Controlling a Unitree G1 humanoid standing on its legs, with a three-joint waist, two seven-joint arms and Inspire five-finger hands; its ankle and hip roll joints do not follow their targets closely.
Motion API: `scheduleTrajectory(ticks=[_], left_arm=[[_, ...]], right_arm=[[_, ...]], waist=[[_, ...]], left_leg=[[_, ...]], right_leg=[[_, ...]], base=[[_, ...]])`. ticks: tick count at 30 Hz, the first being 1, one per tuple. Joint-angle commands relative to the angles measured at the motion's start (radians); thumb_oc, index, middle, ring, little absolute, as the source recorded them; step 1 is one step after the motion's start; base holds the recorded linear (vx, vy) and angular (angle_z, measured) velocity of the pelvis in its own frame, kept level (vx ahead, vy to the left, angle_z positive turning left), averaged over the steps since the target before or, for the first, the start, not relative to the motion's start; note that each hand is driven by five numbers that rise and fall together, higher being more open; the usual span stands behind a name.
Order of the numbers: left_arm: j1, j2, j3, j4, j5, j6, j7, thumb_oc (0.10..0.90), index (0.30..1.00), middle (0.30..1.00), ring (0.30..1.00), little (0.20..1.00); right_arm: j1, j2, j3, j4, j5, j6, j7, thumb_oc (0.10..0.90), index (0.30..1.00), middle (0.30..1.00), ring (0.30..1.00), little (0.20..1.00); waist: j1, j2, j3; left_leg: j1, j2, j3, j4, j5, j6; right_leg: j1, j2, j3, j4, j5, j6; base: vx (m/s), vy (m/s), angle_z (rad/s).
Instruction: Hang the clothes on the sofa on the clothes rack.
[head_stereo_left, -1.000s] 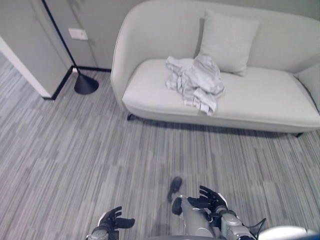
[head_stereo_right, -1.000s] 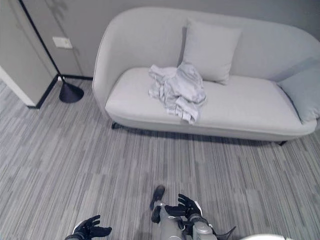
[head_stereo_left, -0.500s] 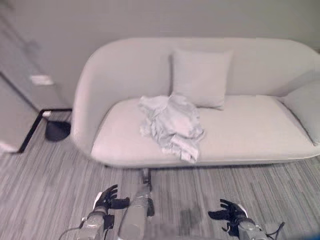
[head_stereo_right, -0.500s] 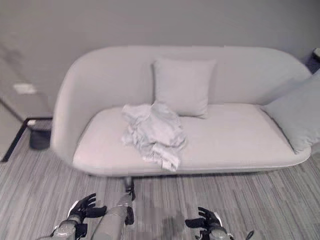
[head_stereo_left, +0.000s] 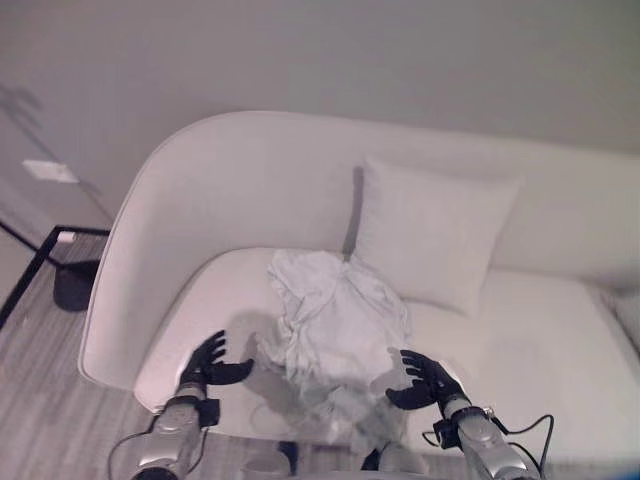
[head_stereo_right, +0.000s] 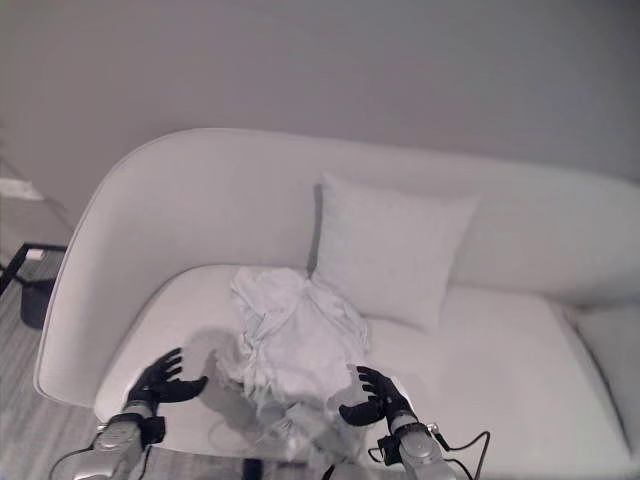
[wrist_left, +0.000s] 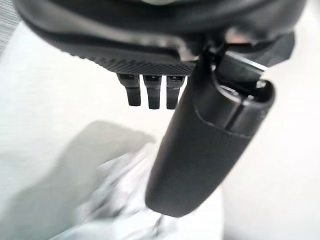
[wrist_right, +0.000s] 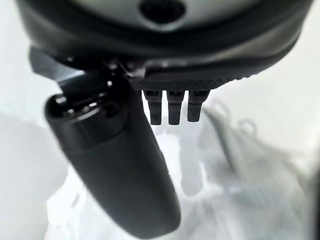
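Pale grey clothes heaped on the sofa seat, a hand on either side.
Left hand hovers over bare cushion near the seat's front edge, fingers spread and holding nothing, a gap between it and the heap; right hand sits just beside the heap's other flank, fingers loose, empty too. A square pillow leans on the backrest behind the clothes. Open seat runs on to the right. Striped carpet lies at left.

Left hand and right hand both raised forward, fingers spread, holding nothing.
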Motion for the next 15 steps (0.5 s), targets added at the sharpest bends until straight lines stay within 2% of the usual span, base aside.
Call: scheduleTrajectory(ticks=[1,4,6,9,15], left_arm=[[0.016,-0.047,-0.03,-0.055,-0.044,-0.048,-0.024,0.8,0.9,0.9,0.9,0.9],[0.031,-0.045,-0.024,-0.091,-0.029,-0.048,-0.024,0.8,0.9,0.9,0.9,0.9],[0.051,-0.024,-0.023,-0.229,0.001,-0.057,-0.04,0.8,0.9,0.9,0.9,0.9],[0.039,-0.009,-0.027,-0.3,0.002,-0.061,-0.048,0.8,0.9,0.9,0.9,0.9],[-0.143,0.044,-0.077,-0.398,-0.01,-0.077,-0.038,0.8,0.9,0.9,0.9,0.9]], right_arm=[[0.0,-0.093,-0.085,-0.026,-0.016,-0.038,-0.033,0.8,0.9,0.9,0.9,0.9],[0.016,-0.092,-0.096,-0.05,-0.021,-0.037,-0.028,0.8,0.9,0.9,0.9,0.9],[0.034,-0.096,-0.128,-0.091,-0.01,-0.044,-0.029,0.8,0.9,0.9,0.9,0.9],[0.02,-0.103,-0.129,-0.09,-0.014,-0.042,-0.028,0.8,0.9,0.9,0.9,0.9],[-0.124,-0.122,-0.038,-0.035,-0.043,-0.02,-0.022,0.8,0.9,0.9,0.9,0.9]], waist=[[-0.033,0.024,-0.015],[-0.035,0.029,-0.021],[-0.043,0.042,-0.032],[-0.045,0.05,-0.036],[-0.042,0.064,-0.036]], left_leg=[[-0.144,0.107,0.044,-0.042,0.094,-0.007],[-0.133,0.111,0.045,-0.042,0.092,-0.013],[-0.11,0.112,0.052,-0.042,0.079,-0.019],[-0.091,0.111,0.054,-0.042,0.069,-0.02],[-0.086,0.103,0.053,-0.042,0.056,-0.018]], right_leg=[[0.105,0.006,-0.038,0.003,-0.123,0.074],[0.12,0.013,-0.04,0.003,-0.131,0.073],[0.141,0.014,-0.048,0.003,-0.138,0.07],[0.155,0.015,-0.047,0.003,-0.143,0.069],[0.154,0.007,-0.047,0.003,-0.138,0.07]], base=[[0.07,-0.088,0.14],[0.05,-0.041,0.11],[0.08,-0.02,-0.09],[0.05,0.011,-0.05],[0.04,0.008,-0.01]])
